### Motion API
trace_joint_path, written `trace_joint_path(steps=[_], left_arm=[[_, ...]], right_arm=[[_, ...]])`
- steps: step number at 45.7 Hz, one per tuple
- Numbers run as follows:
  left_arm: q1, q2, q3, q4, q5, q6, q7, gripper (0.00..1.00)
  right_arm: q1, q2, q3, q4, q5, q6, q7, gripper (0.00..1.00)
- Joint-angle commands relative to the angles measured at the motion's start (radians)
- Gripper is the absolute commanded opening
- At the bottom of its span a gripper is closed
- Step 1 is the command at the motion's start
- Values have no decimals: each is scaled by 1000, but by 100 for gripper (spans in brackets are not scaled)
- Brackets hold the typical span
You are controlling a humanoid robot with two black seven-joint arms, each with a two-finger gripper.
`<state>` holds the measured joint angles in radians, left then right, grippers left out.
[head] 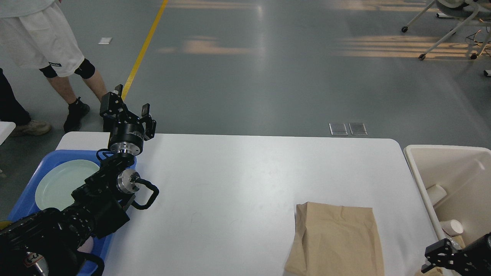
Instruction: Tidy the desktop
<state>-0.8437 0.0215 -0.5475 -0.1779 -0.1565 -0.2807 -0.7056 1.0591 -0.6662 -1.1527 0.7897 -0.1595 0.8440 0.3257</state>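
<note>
Stretching across most of the view, the desktop [230, 184] is a wide white surface with rounded corners, seen from above and slightly behind. A flat brown paper bag [335, 239] lies on its near right part, creased, with its lower edge running out of the bottom of the view.

The left arm comes in from the lower left and rises over the table's left end. Its left gripper [128, 105] is held up near the far left corner of the table, with the two fingers standing clearly apart and nothing between them. Under and beside this arm sits a blue tray [28, 191] on the left end of the table, and a pale round plate [61, 182] lies inside it, partly hidden by the arm.

The right gripper [439, 257] shows at the bottom right corner, low over the table's near right edge, just beside the paper bag. It is dark and small here, so whether its fingers are spread or closed cannot be told.

A beige bin [452, 151] stands off the right end of the table, touching or very close to it. Inside it are two white paper cups [452, 227].

Beyond the table, a person's legs [73, 88] stand on the grey floor by a yellow line [144, 48].
</note>
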Motion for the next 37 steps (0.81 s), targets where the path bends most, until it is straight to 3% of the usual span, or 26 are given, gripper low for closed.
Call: trace_joint_path(steps=[1, 9, 15, 22, 37], left_arm=[[0, 0, 0, 0, 0, 0, 0, 96], [0, 0, 0, 0, 0, 0, 0, 96], [0, 0, 0, 0, 0, 0, 0, 96], [0, 0, 0, 0, 0, 0, 0, 96], [0, 0, 0, 0, 0, 0, 0, 96]], right_arm=[[-8, 0, -1, -1, 0, -77, 1, 100], [-34, 7, 1, 2, 0, -256, 0, 100], [-45, 13, 2, 9, 0, -370, 0, 94], [-51, 13, 2, 14, -2, -376, 0, 87], [-42, -6, 1, 43, -5, -321, 0, 93]])
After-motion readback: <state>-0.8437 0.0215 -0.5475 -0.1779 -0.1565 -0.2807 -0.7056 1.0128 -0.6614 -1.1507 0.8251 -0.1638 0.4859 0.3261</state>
